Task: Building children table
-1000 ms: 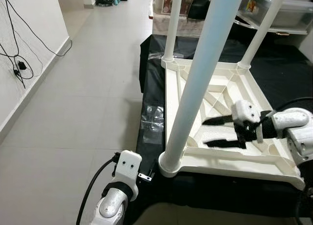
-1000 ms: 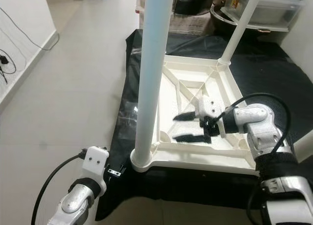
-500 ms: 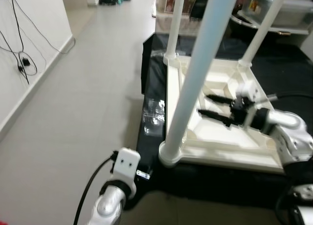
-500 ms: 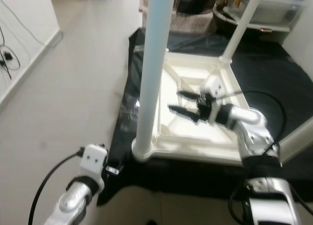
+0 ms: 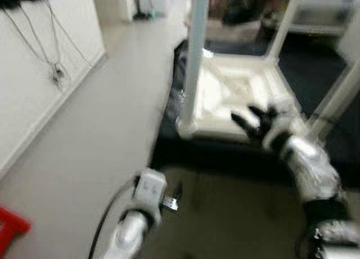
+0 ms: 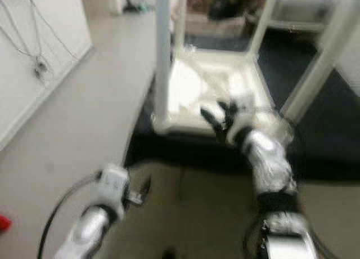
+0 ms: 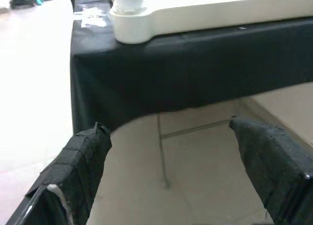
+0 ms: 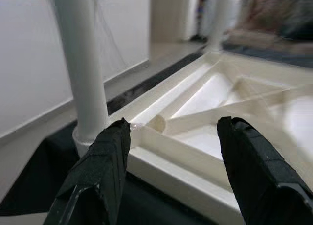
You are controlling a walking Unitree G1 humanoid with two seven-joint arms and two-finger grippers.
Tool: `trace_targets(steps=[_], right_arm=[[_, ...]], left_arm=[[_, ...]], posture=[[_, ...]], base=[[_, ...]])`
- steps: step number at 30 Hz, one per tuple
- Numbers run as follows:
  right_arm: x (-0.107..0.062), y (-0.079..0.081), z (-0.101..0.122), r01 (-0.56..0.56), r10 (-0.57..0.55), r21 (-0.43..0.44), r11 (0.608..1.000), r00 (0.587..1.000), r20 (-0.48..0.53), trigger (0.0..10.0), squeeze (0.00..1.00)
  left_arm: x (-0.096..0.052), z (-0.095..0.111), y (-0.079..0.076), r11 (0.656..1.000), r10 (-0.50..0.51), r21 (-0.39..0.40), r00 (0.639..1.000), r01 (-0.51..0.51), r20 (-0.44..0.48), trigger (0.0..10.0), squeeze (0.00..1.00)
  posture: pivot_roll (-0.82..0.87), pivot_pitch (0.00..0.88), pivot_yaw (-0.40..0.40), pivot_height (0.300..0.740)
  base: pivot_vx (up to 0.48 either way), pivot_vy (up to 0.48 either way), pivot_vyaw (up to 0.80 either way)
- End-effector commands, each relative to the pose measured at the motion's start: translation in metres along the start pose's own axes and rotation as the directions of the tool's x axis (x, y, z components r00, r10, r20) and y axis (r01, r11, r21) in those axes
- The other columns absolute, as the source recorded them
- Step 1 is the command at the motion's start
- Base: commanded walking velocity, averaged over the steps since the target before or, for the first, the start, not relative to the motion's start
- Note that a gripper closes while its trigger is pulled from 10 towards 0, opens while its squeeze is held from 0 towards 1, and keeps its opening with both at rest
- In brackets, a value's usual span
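Head cams blurred. I see the white kids' table (image 5: 236, 93) upside down on a black mat (image 7: 195, 73), legs up, at 12 o'clock. R gripper (image 5: 256, 119) spread wide, empty, over its near edge by the corner leg (image 8: 83, 63). L gripper (image 7: 171, 171) wide too, low at 7 o'clock above floor tiles (image 7: 205, 176).

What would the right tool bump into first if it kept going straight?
Probably the near edge of the upside-down white table, beside its nearest leg. The right tool is open and empty.

White children's table (image 5: 236, 95) upside down on black cloth, legs (image 5: 196, 56) upright
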State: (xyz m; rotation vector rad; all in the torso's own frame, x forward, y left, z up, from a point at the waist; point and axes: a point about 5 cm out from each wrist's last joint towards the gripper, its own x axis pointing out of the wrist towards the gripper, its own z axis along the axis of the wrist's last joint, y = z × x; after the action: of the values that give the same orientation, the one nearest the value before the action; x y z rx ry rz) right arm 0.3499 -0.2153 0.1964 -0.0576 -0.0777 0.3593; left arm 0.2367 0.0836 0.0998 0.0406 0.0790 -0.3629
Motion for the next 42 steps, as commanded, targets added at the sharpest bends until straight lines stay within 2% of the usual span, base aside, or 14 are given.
trace_targets(steps=[1, 2, 3, 4, 7, 8, 14, 19, 24, 42], right_arm=[[-0.002, 0.016, -0.012, 0.055, -0.055, 0.016, 0.998, 0.998, 0.011, 10.0, 0.00], [-0.005, 0.026, -0.019, 0.078, -0.079, 0.016, 0.997, 0.997, 0.020, 10.0, 0.00], [-0.005, 0.026, -0.019, 0.078, -0.079, 0.016, 0.997, 0.997, 0.020, 10.0, 0.00], [-0.009, 0.035, -0.026, 0.089, -0.089, -0.004, 0.996, 0.996, 0.014, 10.0, 0.00], [-0.028, 0.078, -0.053, 0.045, -0.044, 0.038, 0.998, 0.999, -0.015, 10.0, 0.00], [-0.032, 0.087, -0.058, 0.050, -0.049, 0.051, 0.997, 0.999, -0.022, 10.0, 0.00], [-0.044, 0.123, -0.074, 0.026, -0.022, 0.075, 0.997, 0.999, -0.048, 10.0, 0.00], [-0.047, 0.135, -0.076, 0.029, -0.025, 0.056, 0.998, 0.998, -0.066, 10.0, 0.00], [-0.048, 0.135, -0.077, 0.052, -0.047, 0.068, 0.996, 0.996, -0.075, 10.0, 0.00], [-0.048, 0.136, -0.084, 0.059, -0.047, 0.098, 0.993, 0.992, -0.117, 10.0, 0.00]], left_arm=[[-0.001, -0.005, 0.000, 1.000, -0.003, 0.005, 1.000, 0.003, -0.022, 10.0, 0.00], [-0.001, -0.005, 0.000, 1.000, -0.003, 0.006, 1.000, 0.003, -0.022, 10.0, 0.00], [-0.001, -0.005, 0.000, 1.000, -0.003, 0.006, 1.000, 0.003, -0.022, 10.0, 0.00], [-0.001, -0.005, 0.000, 1.000, -0.003, 0.006, 1.000, 0.003, -0.022, 10.0, 0.00], [-0.001, -0.005, 0.001, 1.000, -0.002, 0.011, 1.000, 0.002, -0.019, 10.0, 0.00], [-0.001, -0.004, 0.001, 1.000, -0.001, 0.013, 1.000, 0.001, -0.018, 10.0, 0.00], [-0.002, -0.003, 0.001, 1.000, 0.003, 0.020, 1.000, -0.003, -0.012, 10.0, 0.00], [-0.002, -0.003, 0.000, 0.999, -0.002, 0.032, 1.000, 0.002, -0.010, 10.0, 0.00], [-0.001, -0.005, 0.003, 1.000, 0.012, 0.017, 1.000, -0.012, -0.029, 10.0, 0.00], [0.000, -0.010, 0.003, 1.000, 0.007, -0.012, 0.999, -0.008, -0.044, 10.0, 0.00]], posture=[[0.06, 0.107, -0.068, 0.740], [0.06, 0.107, -0.068, 0.740], [0.06, 0.107, -0.068, 0.740], [0.06, 0.107, -0.068, 0.740], [0.06, 0.106, -0.066, 0.740], [0.06, 0.106, -0.066, 0.740], [0.06, 0.105, -0.062, 0.740], [0.06, 0.102, -0.059, 0.740], [0.06, 0.095, -0.060, 0.740], [0.07, 0.080, -0.063, 0.740]], base=[[0.000, 0.000, 0.00], [0.000, 0.000, 0.00], [0.000, 0.000, 0.00], [0.000, 0.000, 0.00], [0.000, 0.000, 0.00], [0.000, 0.000, 0.00], [0.000, 0.000, 0.00], [0.000, 0.000, -0.48], [0.000, -0.097, -0.48], [0.362, -0.311, 0.00]])
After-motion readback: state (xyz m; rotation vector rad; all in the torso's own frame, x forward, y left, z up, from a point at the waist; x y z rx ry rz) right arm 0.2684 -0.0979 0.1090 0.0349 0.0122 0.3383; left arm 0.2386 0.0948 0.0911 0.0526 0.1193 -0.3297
